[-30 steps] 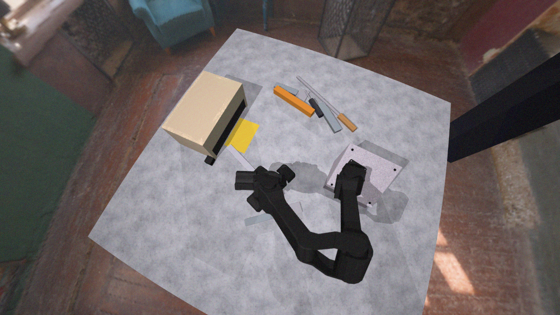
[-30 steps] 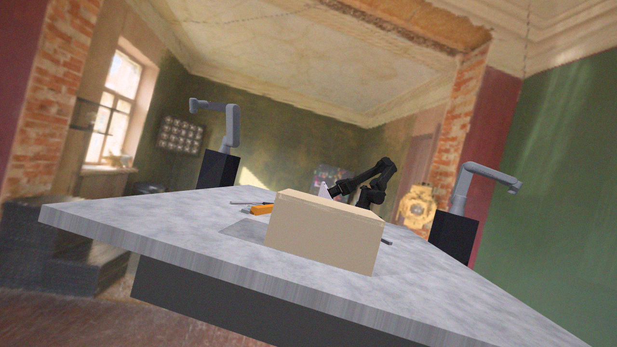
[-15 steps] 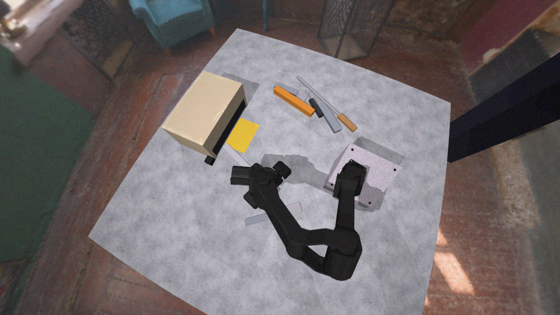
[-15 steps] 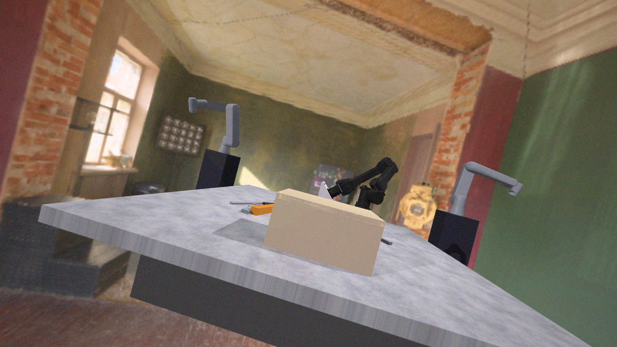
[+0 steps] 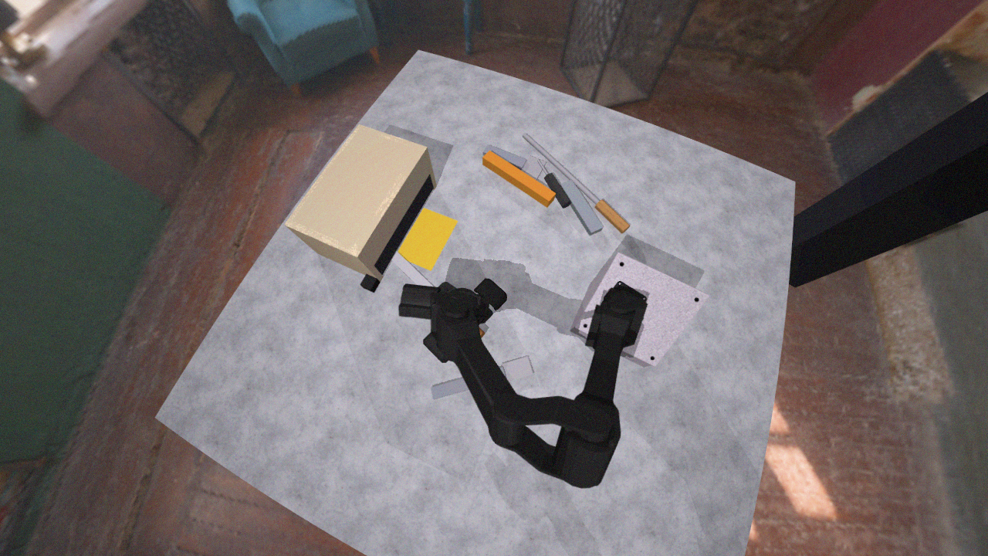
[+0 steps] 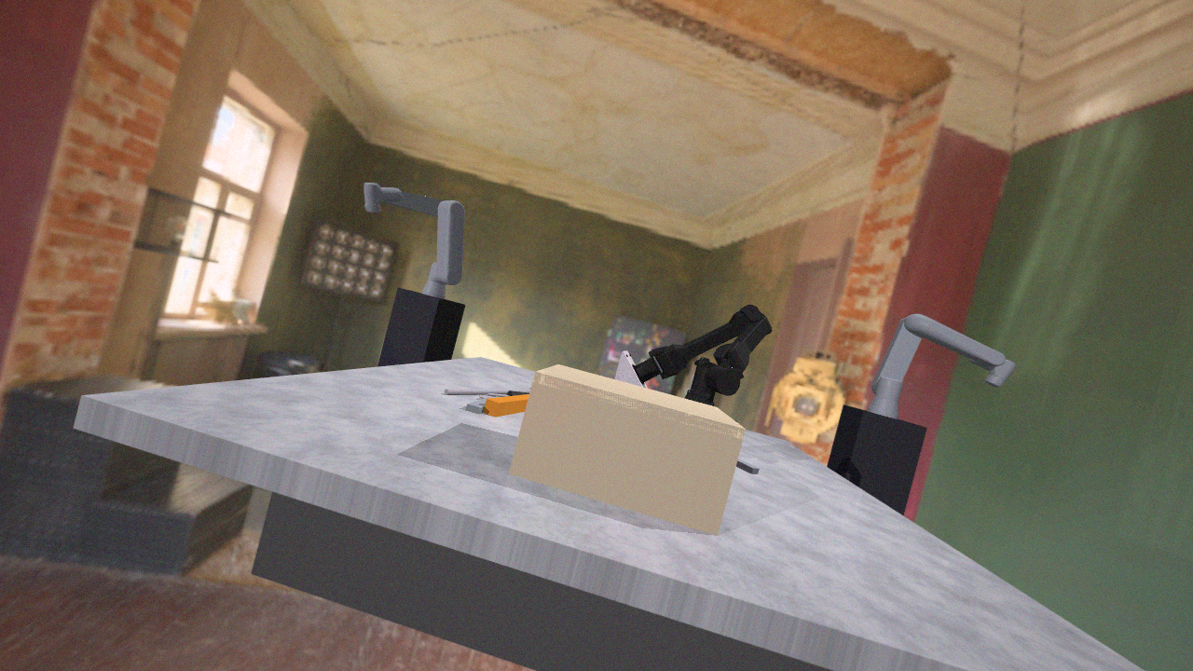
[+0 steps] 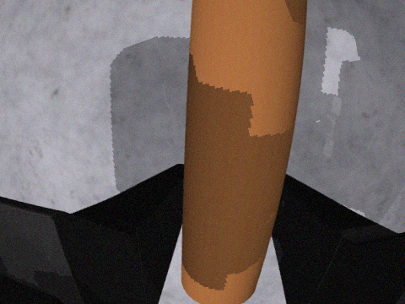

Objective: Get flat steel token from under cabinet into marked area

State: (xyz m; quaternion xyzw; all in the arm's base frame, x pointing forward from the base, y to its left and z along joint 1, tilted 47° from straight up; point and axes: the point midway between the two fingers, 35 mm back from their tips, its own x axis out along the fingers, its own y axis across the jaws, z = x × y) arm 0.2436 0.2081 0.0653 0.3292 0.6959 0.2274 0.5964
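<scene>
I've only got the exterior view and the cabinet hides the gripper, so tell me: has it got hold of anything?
Observer: Yes. The wrist view shows the gripper shut on an orange handle.
Operator: Is the token out on the marked area?
Observer: No token shows on the yellow patch in front of the cabinet in the top view.
Operator: Any spare tools?
Observer: A second orange-handled rod lies near the arm's base plate.
</scene>
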